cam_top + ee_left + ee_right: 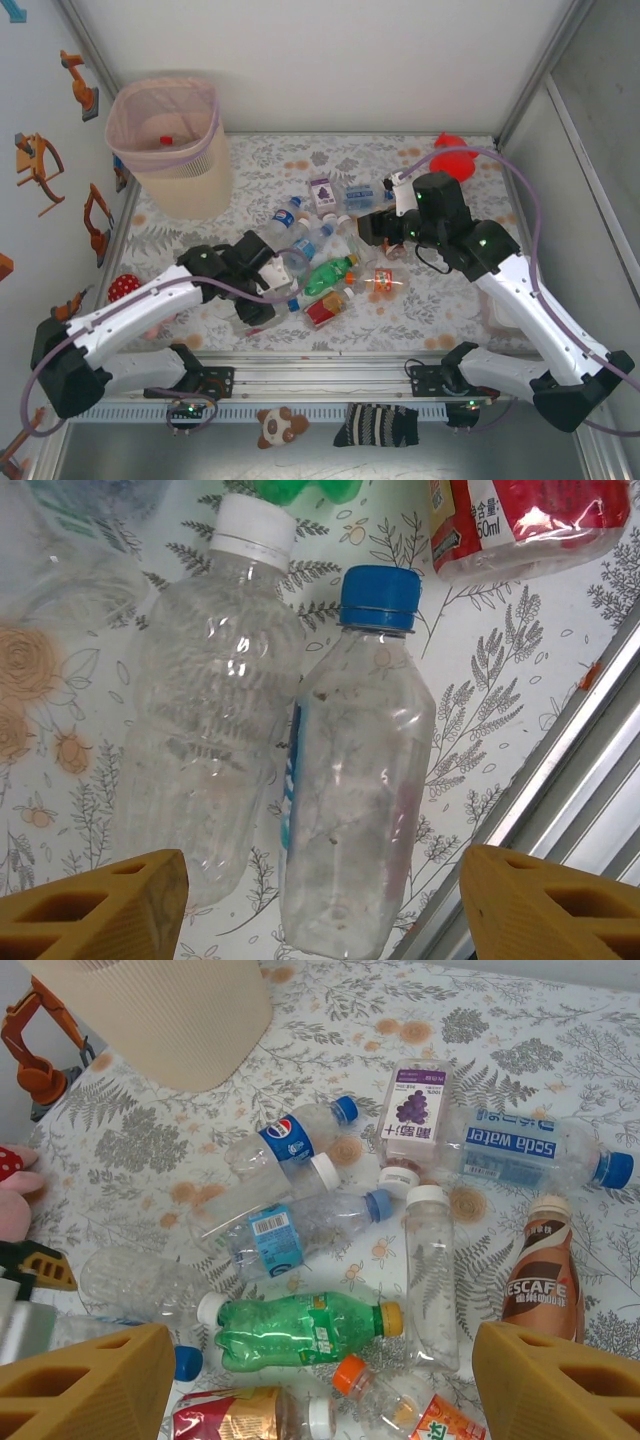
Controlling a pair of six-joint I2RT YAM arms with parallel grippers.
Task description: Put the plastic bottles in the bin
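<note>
Several plastic bottles [330, 255] lie in a loose pile mid-table. My left gripper [320, 865] is open and low over a clear blue-capped bottle [355, 780], one finger off each side of it without touching; a clear white-capped bottle [210, 700] lies beside it. My right gripper [315, 1345] hangs open above the pile, over a green bottle [300, 1330] and an orange-capped bottle [400, 1405]. The beige bin [185, 185] stands at the far left with a red-capped bottle [166, 141] inside. From above, the left gripper [262, 305] is at the pile's near-left edge and the right gripper [375, 228] at its far right.
A purple-labelled grape juice bottle lies among the bottles. A red plush toy [455, 155] sits at the far right and another plush [122, 288] at the left edge. The metal front rail [580, 780] runs close beside the blue-capped bottle. Orange toy diggers [78, 85] hang on the left wall.
</note>
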